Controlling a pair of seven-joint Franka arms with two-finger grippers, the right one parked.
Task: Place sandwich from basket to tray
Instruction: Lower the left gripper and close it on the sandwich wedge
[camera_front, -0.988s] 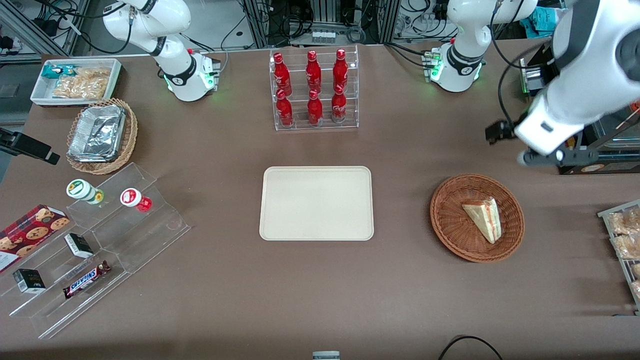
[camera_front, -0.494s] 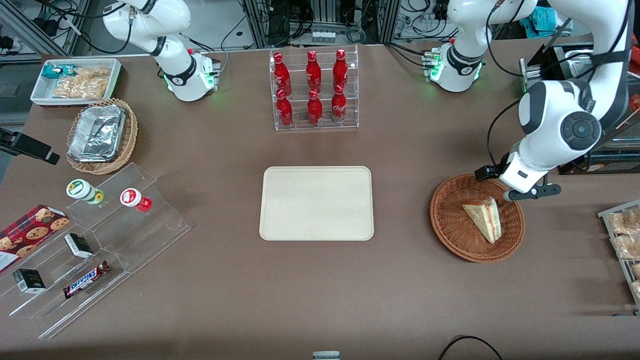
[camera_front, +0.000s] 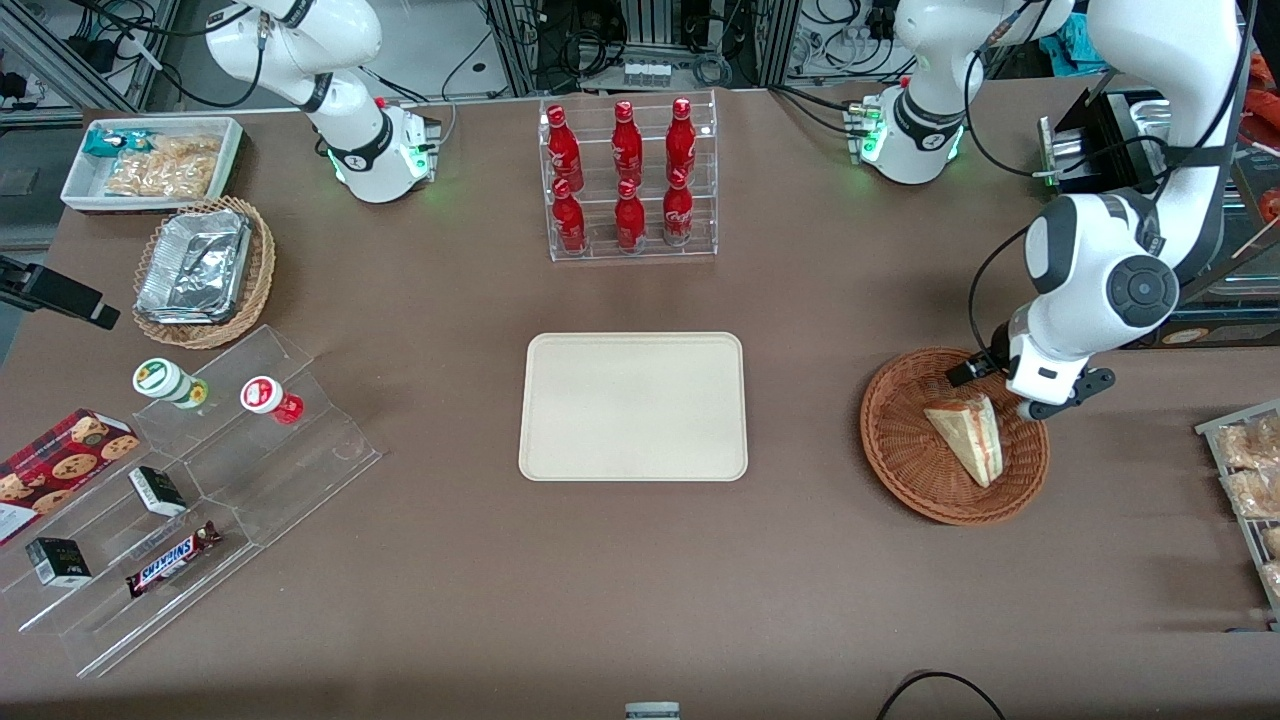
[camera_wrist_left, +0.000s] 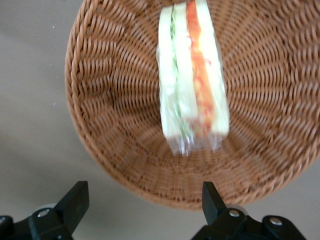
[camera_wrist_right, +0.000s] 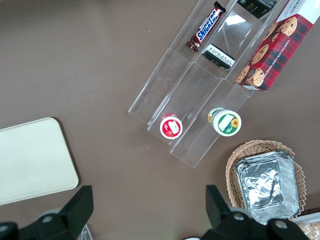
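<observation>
The sandwich (camera_front: 967, 435), a wrapped white wedge with red and green filling, lies in the round reddish-brown wicker basket (camera_front: 900, 455) toward the working arm's end of the table. The cream tray (camera_front: 633, 406) sits empty at the table's middle. My left gripper (camera_front: 1012, 392) hangs over the basket's rim that is farther from the front camera, a hand's width above it. In the left wrist view its fingers (camera_wrist_left: 75, 202) stand wide apart with nothing between them (camera_wrist_left: 145, 210), and the sandwich (camera_wrist_left: 192, 75) and basket (camera_wrist_left: 100, 100) lie ahead.
A clear rack of red bottles (camera_front: 628, 180) stands farther from the front camera than the tray. A wire tray of bagged snacks (camera_front: 1250, 480) lies at the working arm's table edge. Clear stepped shelves (camera_front: 190, 480) with snacks, a foil-filled tan basket (camera_front: 200, 270) and a white bin (camera_front: 150, 160) lie toward the parked arm's end.
My left arm has swung down and toward the front camera, from above the table beside the basket to a hand's width over the basket's rim near the sandwich. The sandwich has not moved.
</observation>
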